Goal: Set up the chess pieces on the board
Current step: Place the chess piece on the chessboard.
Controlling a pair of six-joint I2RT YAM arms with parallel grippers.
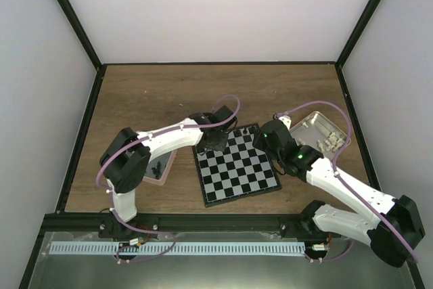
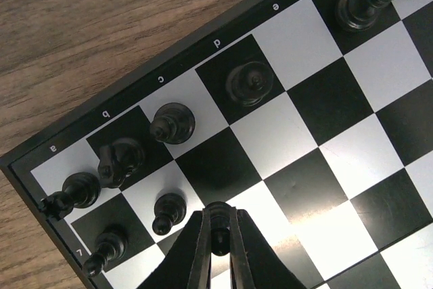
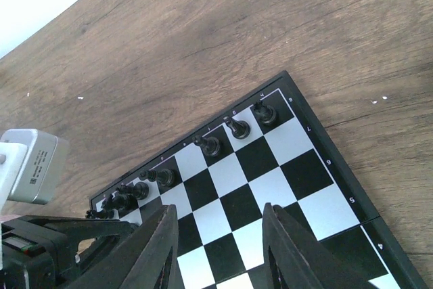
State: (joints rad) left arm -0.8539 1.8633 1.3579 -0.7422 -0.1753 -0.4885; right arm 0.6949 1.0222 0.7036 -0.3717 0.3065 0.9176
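left gripper [image 2: 218,213]: clamped on a black piece [image 2: 218,233], low over the board [image 1: 237,167] near its far-left corner | right gripper [image 3: 220,235]: fingers apart, nothing between, above board | other black pieces [image 2: 173,123]: standing on the far rows | tin [image 1: 312,125]: cream pieces [image 1: 331,141] inside | tray [image 1: 157,181]: a few dark pieces [image 1: 157,167], probably black
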